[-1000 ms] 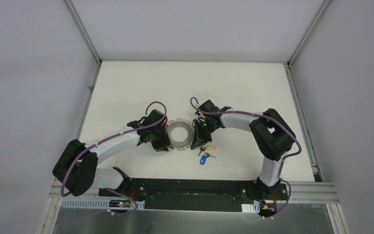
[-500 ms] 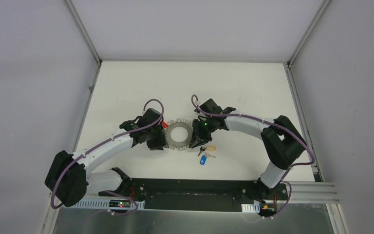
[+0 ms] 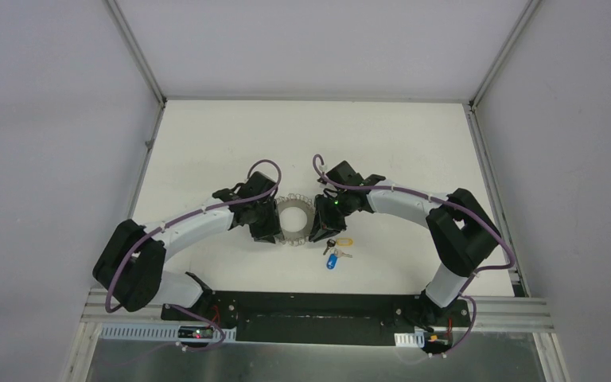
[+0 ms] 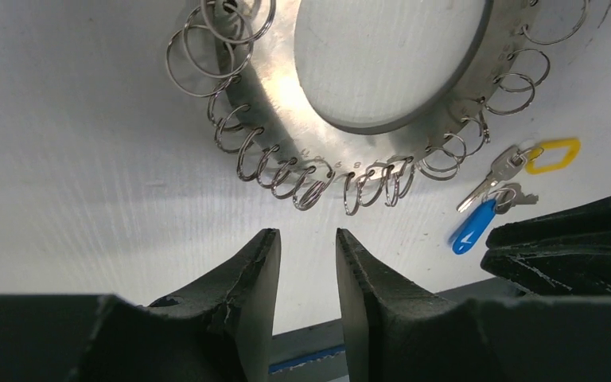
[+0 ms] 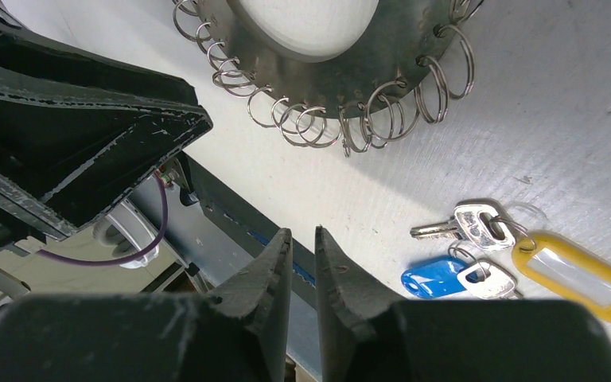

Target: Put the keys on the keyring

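left tool [image 4: 306, 239] hovers at the edge of the ringed metal disc [image 4: 266, 103], jaws slightly parted on nothing, probably to steady it. right tool [image 5: 302, 237] faces it, jaws a sliver apart, also empty. the keys [image 5: 477, 224], yellow and blue tagged, lie together on the table [image 5: 573, 119] beside the disc, near the right tool.
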Robot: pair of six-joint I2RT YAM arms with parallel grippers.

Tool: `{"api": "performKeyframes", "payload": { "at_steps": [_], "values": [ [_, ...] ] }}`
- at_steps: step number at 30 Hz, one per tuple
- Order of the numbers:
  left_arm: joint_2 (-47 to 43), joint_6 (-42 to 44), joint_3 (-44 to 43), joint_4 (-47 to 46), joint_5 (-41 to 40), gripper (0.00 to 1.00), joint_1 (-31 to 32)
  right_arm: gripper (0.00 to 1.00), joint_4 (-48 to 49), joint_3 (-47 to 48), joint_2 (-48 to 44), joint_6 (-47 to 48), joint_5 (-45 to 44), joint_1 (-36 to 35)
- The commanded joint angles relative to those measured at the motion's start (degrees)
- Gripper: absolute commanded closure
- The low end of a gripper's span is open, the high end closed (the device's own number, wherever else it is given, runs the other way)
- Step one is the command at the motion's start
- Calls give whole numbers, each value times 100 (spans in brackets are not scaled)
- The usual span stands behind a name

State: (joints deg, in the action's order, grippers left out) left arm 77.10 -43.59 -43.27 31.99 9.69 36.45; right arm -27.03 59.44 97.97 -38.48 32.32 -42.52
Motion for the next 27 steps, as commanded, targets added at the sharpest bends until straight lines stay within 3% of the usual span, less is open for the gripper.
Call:
{"api": "performKeyframes", "payload": {
  "at_steps": [1,17,27],
  "values": [
    [131,107,-306,-408,153,67,53,81,83,26,-199,51,-21,33],
    [837,246,-558,-622,318,68,147,80,83,-3,-165,42,-24,74],
    [583,272,-646,-622,333,68,228,80,82,24,-133,51,-17,80]
  ]
}}
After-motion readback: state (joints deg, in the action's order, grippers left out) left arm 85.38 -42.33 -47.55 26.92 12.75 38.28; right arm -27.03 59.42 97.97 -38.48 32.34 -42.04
